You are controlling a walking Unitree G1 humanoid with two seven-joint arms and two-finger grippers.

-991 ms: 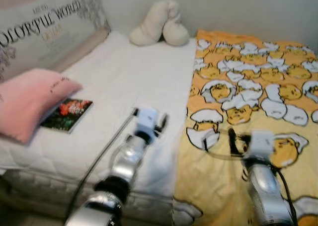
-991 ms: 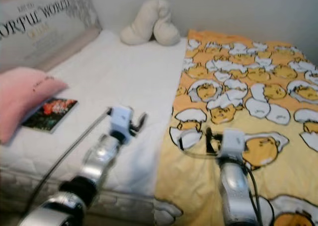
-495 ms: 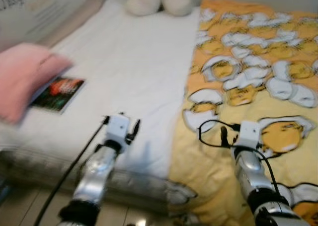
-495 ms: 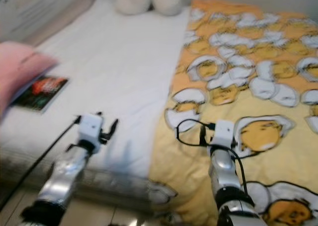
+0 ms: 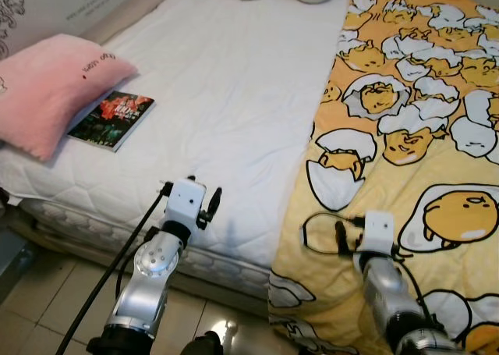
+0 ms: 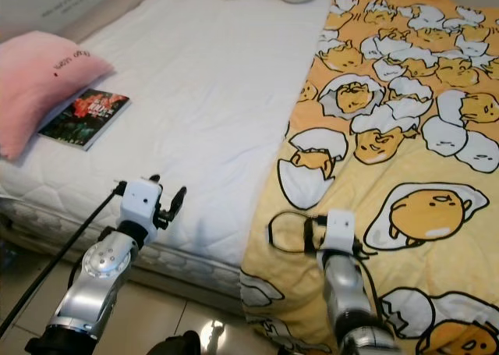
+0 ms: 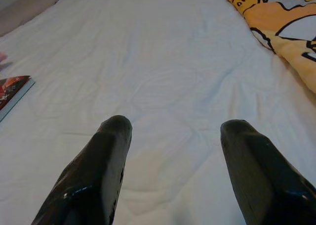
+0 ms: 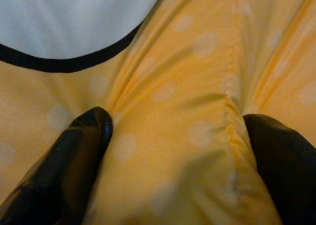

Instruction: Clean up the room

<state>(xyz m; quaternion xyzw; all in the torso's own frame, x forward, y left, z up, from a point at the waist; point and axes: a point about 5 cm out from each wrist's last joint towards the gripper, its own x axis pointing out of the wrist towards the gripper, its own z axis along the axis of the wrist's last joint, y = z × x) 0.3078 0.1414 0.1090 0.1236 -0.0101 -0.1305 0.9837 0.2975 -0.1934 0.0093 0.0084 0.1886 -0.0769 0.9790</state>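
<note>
At the bed's near edge, two robot grippers reach over white sheet and yellow blanket.

From the left: pink pillow (image 5: 47, 90), book (image 5: 111, 119) beside it. Left gripper (image 7: 170, 136) hovers spread, empty, above sheet (image 5: 234, 97). Right gripper (image 8: 173, 151), fingers apart, presses into blanket (image 5: 405, 136) folds; closing may pinch too little and slip.

Left arm: bent, reaching forward.
Left end effector (image 7: 170, 136): fingers wide apart, holding nothing.
Right arm: reaching forward.
Right end effector (image 8: 175, 131): fingers apart, tips pressed down.
</note>
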